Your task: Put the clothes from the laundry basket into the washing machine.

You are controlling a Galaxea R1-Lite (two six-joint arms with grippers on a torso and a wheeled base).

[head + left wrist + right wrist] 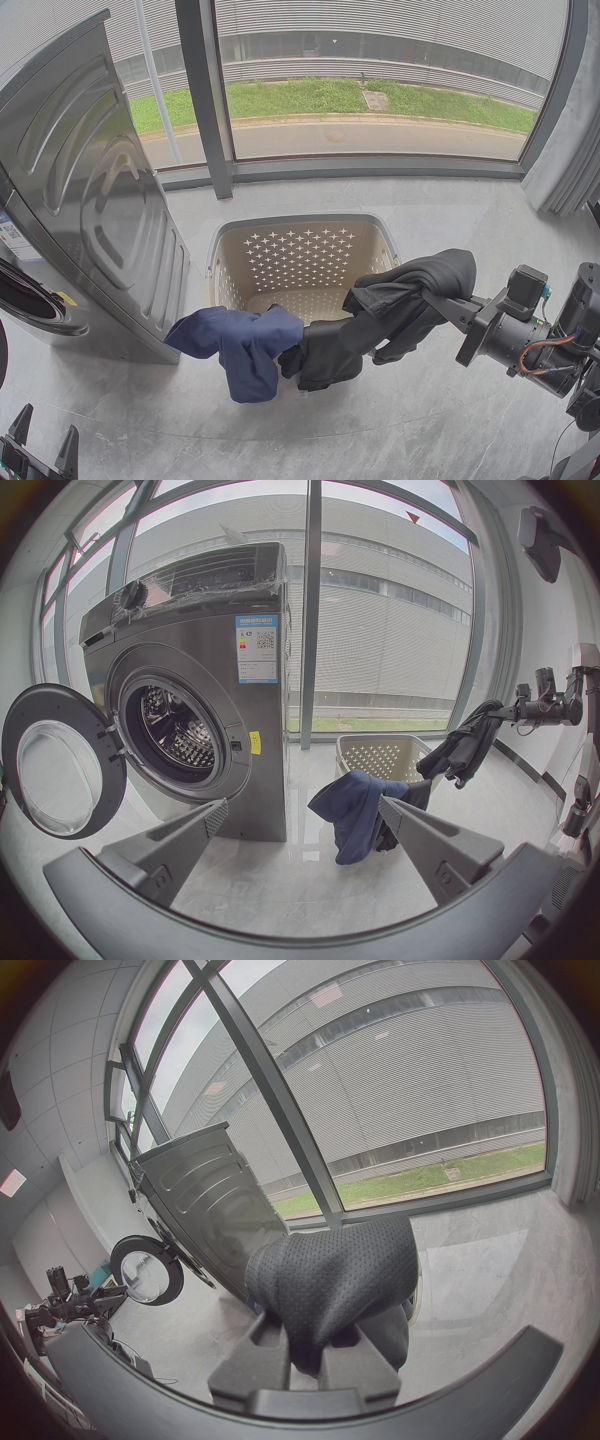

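Head view: right hand (441,301) grips black garment (406,294) over basket rim (300,217).

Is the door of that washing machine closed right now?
No, the round door of the washing machine stands swung wide open, leaving the metal drum inside exposed.

At the centre of the frame the right gripper (306,1342) pinches a dark grey garment (331,1272), whose dotted cloth bulges up over both closed fingers (262,1342). Behind it, in front of the window (406,1085), stands the washing machine (206,1204) with its round door (147,1269) swung wide. The left gripper (106,1299) sits small near the frame's edge, beside that door.
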